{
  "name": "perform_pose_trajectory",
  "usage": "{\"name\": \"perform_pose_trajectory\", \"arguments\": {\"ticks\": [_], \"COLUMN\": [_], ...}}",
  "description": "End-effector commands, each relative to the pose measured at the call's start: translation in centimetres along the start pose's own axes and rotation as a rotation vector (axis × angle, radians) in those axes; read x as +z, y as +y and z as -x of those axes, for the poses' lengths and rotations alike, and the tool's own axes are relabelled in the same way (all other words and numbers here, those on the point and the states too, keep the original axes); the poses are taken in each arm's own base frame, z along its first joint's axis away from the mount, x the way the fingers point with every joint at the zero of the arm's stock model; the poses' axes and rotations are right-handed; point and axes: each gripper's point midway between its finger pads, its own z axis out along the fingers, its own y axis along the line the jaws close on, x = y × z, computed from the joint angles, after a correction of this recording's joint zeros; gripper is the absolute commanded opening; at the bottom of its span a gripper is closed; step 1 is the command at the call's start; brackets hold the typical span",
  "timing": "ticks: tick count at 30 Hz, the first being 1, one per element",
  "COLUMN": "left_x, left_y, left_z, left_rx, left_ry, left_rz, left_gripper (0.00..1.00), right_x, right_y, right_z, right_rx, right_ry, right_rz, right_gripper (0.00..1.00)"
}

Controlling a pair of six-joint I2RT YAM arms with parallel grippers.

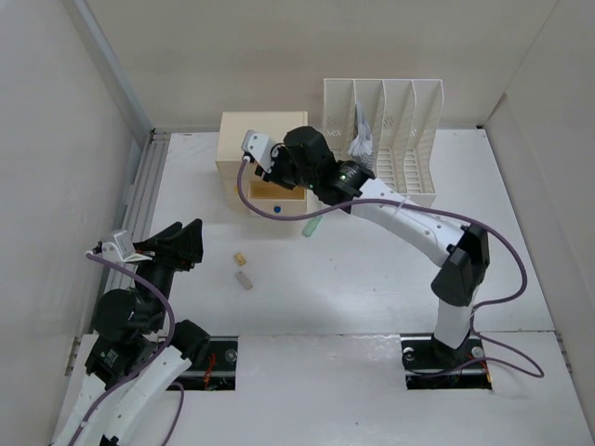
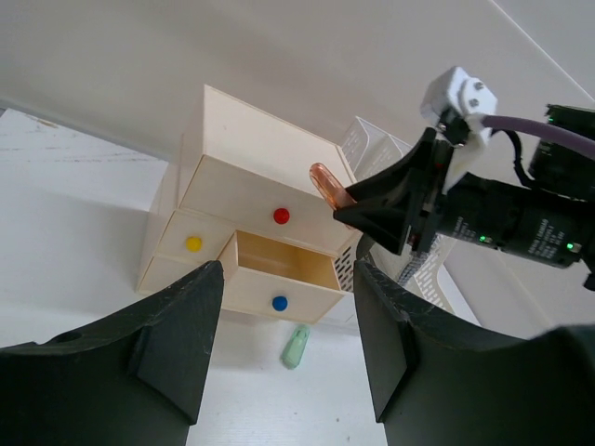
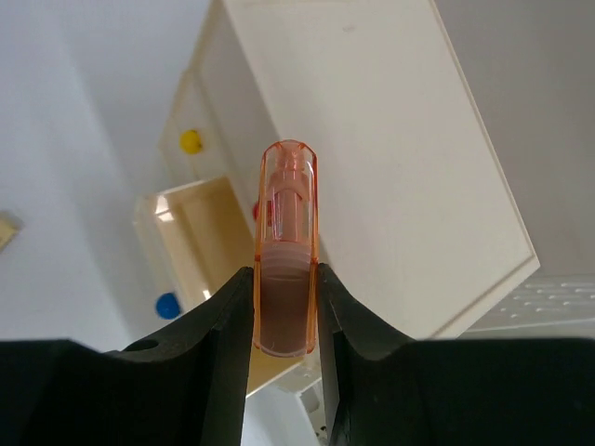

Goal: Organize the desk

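Spreading across the whole top view, one white desk (image 1: 372,279) lies between pale walls, with one grooved rail (image 1: 141,200) along its 9 o'clock edge.

At 12 o'clock on the desk, against the far wall, stands one cream drawer box (image 1: 246,130). It has three drawers, each with one round knob: one red knob (image 2: 281,216), one yellow knob (image 2: 193,243) and one blue knob (image 2: 279,302). The blue-knobbed drawer (image 2: 279,265) is pulled out; the other two are shut.

Just beside the box, toward 1 o'clock, stands one white file rack (image 1: 409,121) with four upright slots and something crumpled (image 1: 363,139) in the second slot from the left.

Three loose things lie on the desk. One pale green stick (image 1: 311,226) lies just in front of the open drawer. Two small pieces sit near the middle, toward 10 o'clock: a tan piece (image 1: 240,258) and a paler piece (image 1: 244,278), close together but apart.

Of the two arms, the right one reaches to 12 o'clock. The right gripper (image 3: 285,279) is above the drawer box, clamped on one orange see-through case (image 3: 288,214) that stands up between its fingers.

The left gripper (image 2: 286,288) hangs at 9 o'clock near the rail, its jaws spread about halfway and holding nothing, facing the drawer box.
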Motion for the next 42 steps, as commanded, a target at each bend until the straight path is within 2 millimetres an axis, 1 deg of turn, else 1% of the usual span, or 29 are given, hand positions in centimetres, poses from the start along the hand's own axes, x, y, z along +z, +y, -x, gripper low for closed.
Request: {"name": "perform_pose_trajectory", "arguments": {"ticks": [1,2,3,4,6,8,9,10,13,15,16,17,18,19,20,21,24,25,26,27,28,30,33,34,36,38,39,41,42], "left_x": [0.2,0.2,0.2,0.2,0.2,0.2,0.2,0.2,0.2,0.2,0.2,0.2,0.2,0.2,0.2,0.2,0.2,0.2,0.2,0.2,0.2,0.2,0.2,0.2,0.2,0.2,0.2,0.2,0.1], "left_y": [-0.4,-0.4,-0.4,-0.4,-0.4,-0.4,-0.4,-0.4,-0.4,-0.4,-0.4,-0.4,-0.4,-0.4,-0.4,-0.4,-0.4,-0.4,-0.4,-0.4,-0.4,-0.4,-0.4,-0.4,-0.4,-0.4,-0.4,-0.4,-0.3], "left_z": [0.4,0.4,0.4,0.4,0.4,0.4,0.4,0.4,0.4,0.4,0.4,0.4,0.4,0.4,0.4,0.4,0.4,0.4,0.4,0.4,0.4,0.4,0.4,0.4,0.4,0.4,0.4,0.4,0.7], "left_rx": [0.005,0.005,0.005,0.005,0.005,0.005,0.005,0.005,0.005,0.005,0.005,0.005,0.005,0.005,0.005,0.005,0.005,0.005,0.005,0.005,0.005,0.005,0.005,0.005,0.005,0.005,0.005,0.005,0.001], "left_ry": [-0.02,-0.02,-0.02,-0.02,-0.02,-0.02,-0.02,-0.02,-0.02,-0.02,-0.02,-0.02,-0.02,-0.02,-0.02,-0.02,-0.02,-0.02,-0.02,-0.02,-0.02,-0.02,-0.02,-0.02,-0.02,-0.02,-0.02,-0.02,-0.031], "left_rz": [-0.015,-0.015,-0.015,-0.015,-0.015,-0.015,-0.015,-0.015,-0.015,-0.015,-0.015,-0.015,-0.015,-0.015,-0.015,-0.015,-0.015,-0.015,-0.015,-0.015,-0.015,-0.015,-0.015,-0.015,-0.015,-0.015,-0.015,-0.015,-0.01], "left_gripper": [0.55,0.55,0.55,0.55,0.55,0.55,0.55,0.55,0.55,0.55,0.55,0.55,0.55,0.55,0.55,0.55,0.55,0.55,0.55,0.55,0.55,0.55,0.56,0.56,0.56,0.56,0.56,0.56,0.56], "right_x": [0.7,1.3,1.5,1.2,1.8,1.8,1.8,1.9,1.7,1.7,2.0,2.4,2.4,2.6,3.0,2.9,3.2,3.1,3.2,2.8,3.0,2.2,1.9,1.2,0.9,0.2,0.2,-1.3,-1.9], "right_y": [-2.4,-2.4,-1.8,-2.0,-1.0,-1.1,-1.1,-0.9,-0.9,-1.4,-1.0,-1.2,-0.9,-1.4,-1.0,-1.4,-0.8,-1.2,-1.0,-1.0,-0.9,-1.2,-1.3,-1.6,-1.6,-1.7,-1.9,-1.4,-1.8], "right_z": [-0.5,-1.2,-1.2,-1.6,-1.8,-2.1,-2.9,-2.7,-3.3,-3.6,-4.3,-5.2,-5.7,-5.9,-6.7,-7.0,-7.4,-7.7,-8.1,-7.4,-7.6,-6.6,-6.0,-5.0,-4.5,-3.6,-3.7,-2.3,-2.3], "right_rx": [-0.001,-0.011,-0.011,-0.016,-0.015,-0.017,-0.011,-0.019,-0.013,-0.019,-0.026,-0.02,-0.018,-0.014,-0.02,-0.016,-0.022,-0.017,-0.016,-0.015,-0.015,-0.018,-0.009,-0.011,-0.001,-0.002,0.003,-0.011,-0.027], "right_ry": [0.058,0.076,0.071,0.086,0.084,0.084,0.098,0.086,0.094,0.098,0.117,0.135,0.155,0.159,0.181,0.185,0.189,0.193,0.202,0.18,0.18,0.149,0.128,0.098,0.084,0.056,0.052,-0.029,-0.06], "right_rz": [-0.089,-0.073,-0.038,-0.019,0.031,0.047,0.06,0.076,0.083,0.077,0.09,0.09,0.104,0.096,0.112,0.106,0.132,0.125,0.131,0.138,0.138,0.129,0.129,0.124,0.128,0.134,0.138,0.194,0.212], "right_gripper": [0.0,0.0,0.0,0.0,0.0,0.0,0.0,0.0,0.0,0.0,0.0,0.0,0.05,0.07,0.1,0.16,0.27,0.31,0.34,0.37,0.39,0.4,0.42,0.44,0.47,0.47,0.47,0.4,0.22]}}
